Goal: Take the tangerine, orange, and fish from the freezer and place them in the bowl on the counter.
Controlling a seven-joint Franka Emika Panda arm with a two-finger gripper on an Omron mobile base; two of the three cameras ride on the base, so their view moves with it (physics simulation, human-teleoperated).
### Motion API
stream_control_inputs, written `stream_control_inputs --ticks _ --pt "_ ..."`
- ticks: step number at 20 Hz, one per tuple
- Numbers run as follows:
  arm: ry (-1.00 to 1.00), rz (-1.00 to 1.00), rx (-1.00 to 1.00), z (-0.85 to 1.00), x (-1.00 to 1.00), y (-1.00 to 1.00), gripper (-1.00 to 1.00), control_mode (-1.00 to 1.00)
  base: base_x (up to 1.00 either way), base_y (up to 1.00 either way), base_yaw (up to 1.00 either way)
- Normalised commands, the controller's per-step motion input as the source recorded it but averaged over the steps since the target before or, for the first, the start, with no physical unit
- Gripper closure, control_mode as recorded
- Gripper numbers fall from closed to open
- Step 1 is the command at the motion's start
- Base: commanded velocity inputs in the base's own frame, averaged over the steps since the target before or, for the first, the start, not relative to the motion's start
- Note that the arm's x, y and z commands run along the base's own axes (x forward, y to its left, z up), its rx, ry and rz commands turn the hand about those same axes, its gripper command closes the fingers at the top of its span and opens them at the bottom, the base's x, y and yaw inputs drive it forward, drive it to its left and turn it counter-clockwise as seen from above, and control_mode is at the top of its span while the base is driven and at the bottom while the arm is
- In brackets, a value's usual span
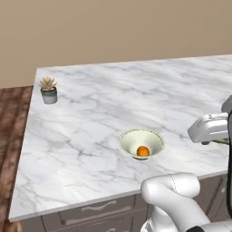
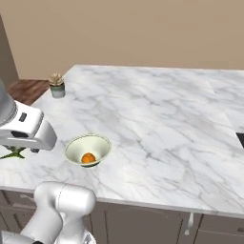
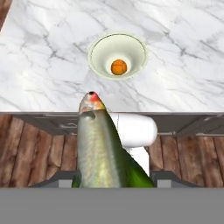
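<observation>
Fish (image 3: 103,146) is gripped in the closed jaws, seen at lower centre of the hand view, head pointed up-frame toward the bowl (image 3: 98,50). One orange fruit (image 3: 118,67) sits in the bowl, mid-frame on the marble tabletop (image 1: 90,118). Potted plant (image 1: 48,89) stands at upper left, well apart.

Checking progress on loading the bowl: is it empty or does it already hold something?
Not empty. The bowl holds one small orange fruit; the fish is outside it, held in the gripper.
</observation>
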Motion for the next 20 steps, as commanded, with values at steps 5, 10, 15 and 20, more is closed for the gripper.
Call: stream_control_inputs --ticks 5,10,15,20 --pt "0.01 0.0 0.0 -0.15 0.53 0.0 1.0 -1.0 0.25 0.0 0.0" --pt "0.1 0.0 0.0 -0.55 0.92 0.02 1.0 -1.0 0.0 0.0 0.0" --pt "0.11 0.01 0.0 -0.93 0.6 0.04 1.0 -1.0 0.0 0.0 0.0" --pt "0.03 0.03 0.0 -0.81 0.62 0.0 1.0 -1.0 0.0 0.0 0.0"
